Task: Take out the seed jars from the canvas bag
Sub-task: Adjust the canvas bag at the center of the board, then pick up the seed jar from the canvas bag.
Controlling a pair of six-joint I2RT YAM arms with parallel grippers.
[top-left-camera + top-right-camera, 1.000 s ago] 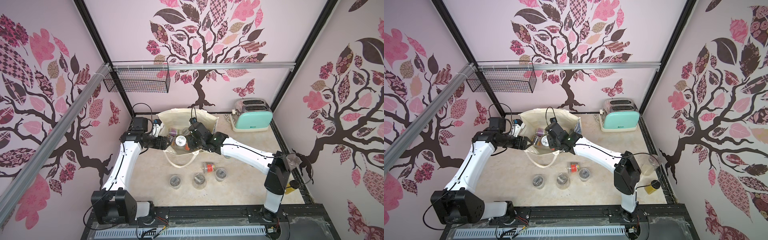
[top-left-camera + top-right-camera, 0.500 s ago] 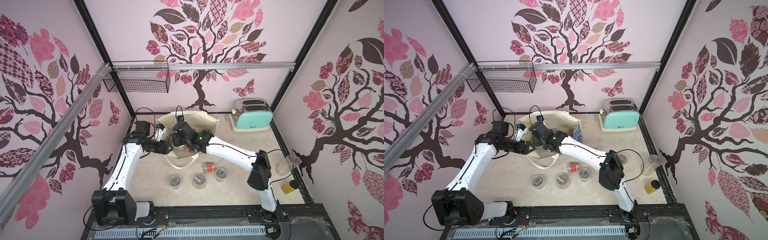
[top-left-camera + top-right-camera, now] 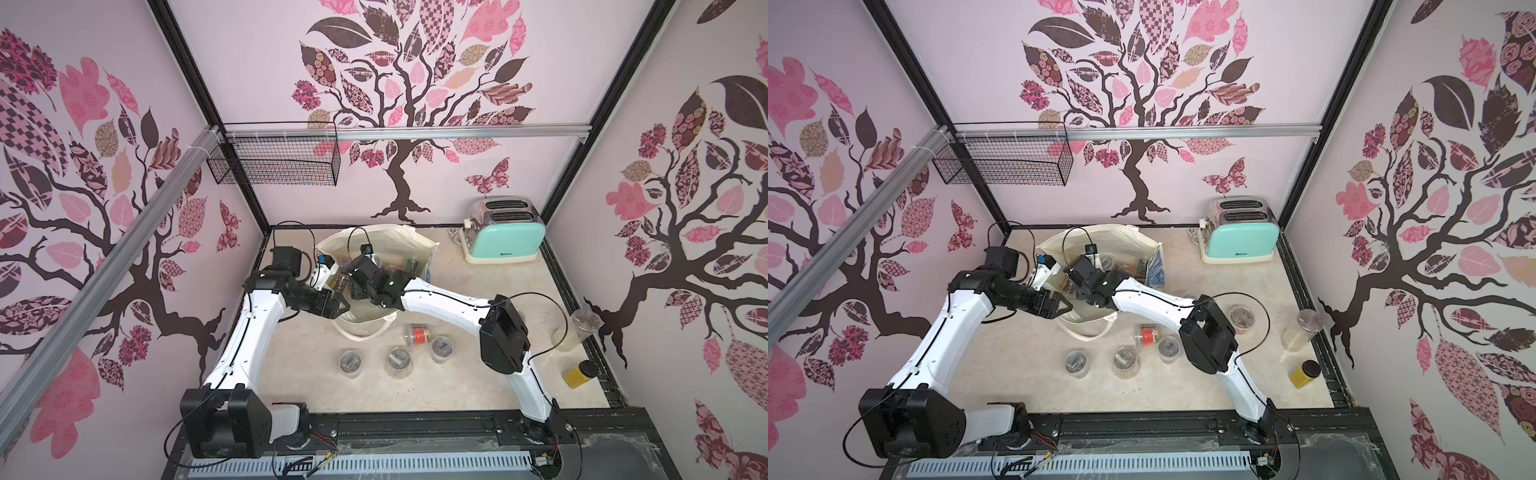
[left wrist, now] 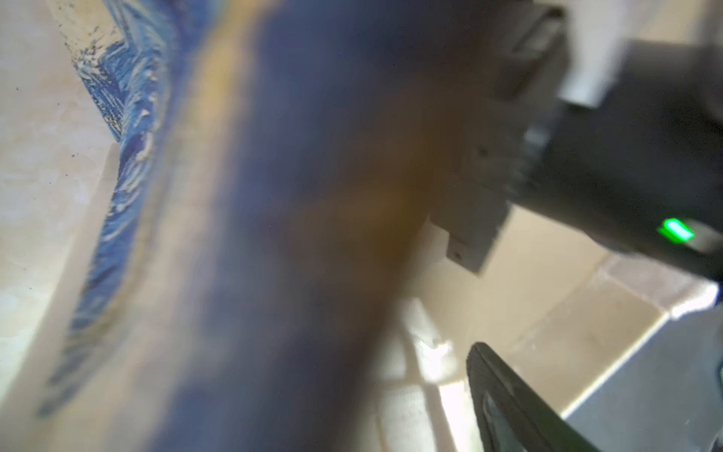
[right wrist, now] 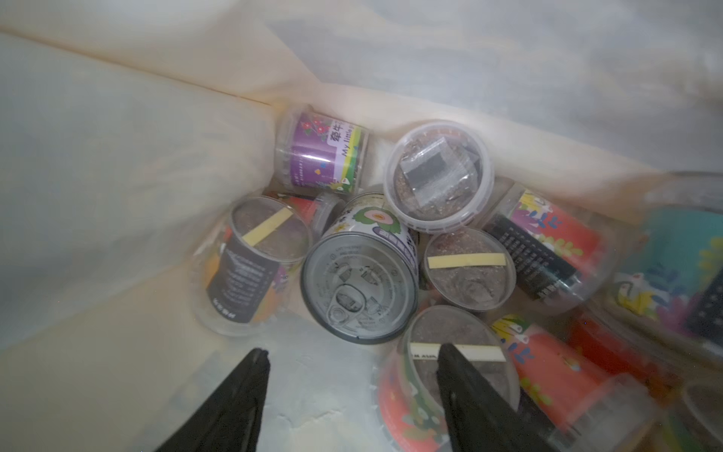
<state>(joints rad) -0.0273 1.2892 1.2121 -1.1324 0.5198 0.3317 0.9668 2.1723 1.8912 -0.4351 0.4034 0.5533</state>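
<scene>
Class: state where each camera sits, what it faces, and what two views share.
Top views: high in front, looking down on left arm, right arm, canvas bag.
Left wrist: on left arm, facing the bag's print; one left claw finger shows.
Right wrist: on right arm, facing seed jars inside the bag; right claw open.
All share the bag.

The cream bag (image 3: 399,241) shows a blue swirl print, seemingly streaked with yellow in the blurred left wrist view, its jars (image 5: 321,156) carry purple, red-orange and dark labels, the toaster (image 3: 505,243) at right of centre is mint, and pink walls (image 3: 257,62) bear dark-brown trees.
</scene>
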